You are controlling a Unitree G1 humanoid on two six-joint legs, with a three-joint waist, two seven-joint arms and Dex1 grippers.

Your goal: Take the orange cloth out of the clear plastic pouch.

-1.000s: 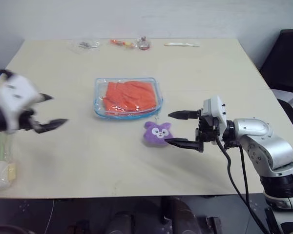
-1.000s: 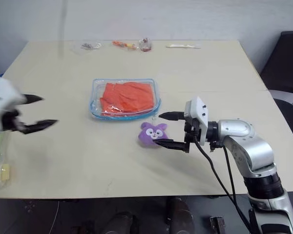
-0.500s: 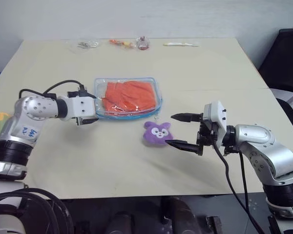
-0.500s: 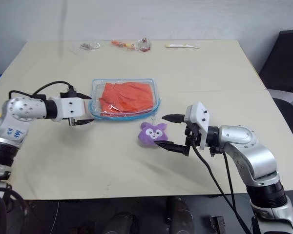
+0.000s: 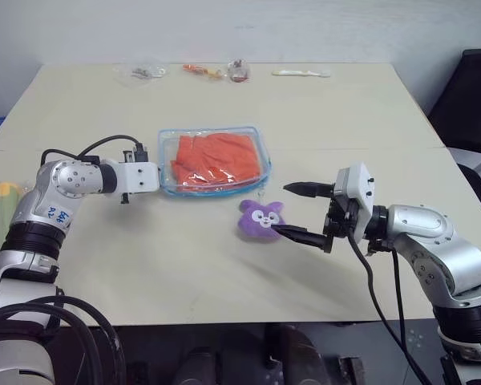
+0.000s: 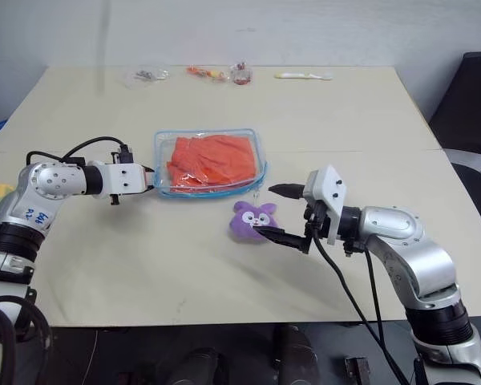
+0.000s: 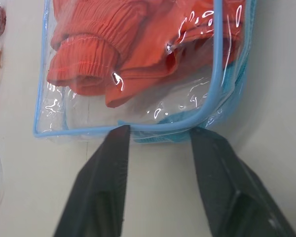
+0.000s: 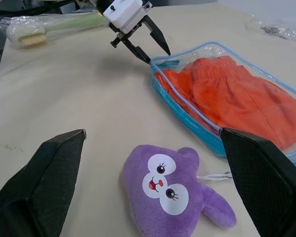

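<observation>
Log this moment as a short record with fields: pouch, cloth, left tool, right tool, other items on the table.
pouch: clear plastic pouch flat on the table, blue trim
cloth: orange cloth folded, all inside the pouch
left tool: left tool at the pouch's edge, fingertips touching its blue rim, a gap between them; no grip seen
right tool: right tool open, holding nothing, lower finger tip at the purple plush bunny
other items: small packets along the far edge; a wrapped brush near the left arm

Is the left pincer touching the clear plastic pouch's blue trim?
Touching. Left wrist view shows both fingertips of the left pincer at the clear blue-trimmed plastic pouch's edge.
</observation>
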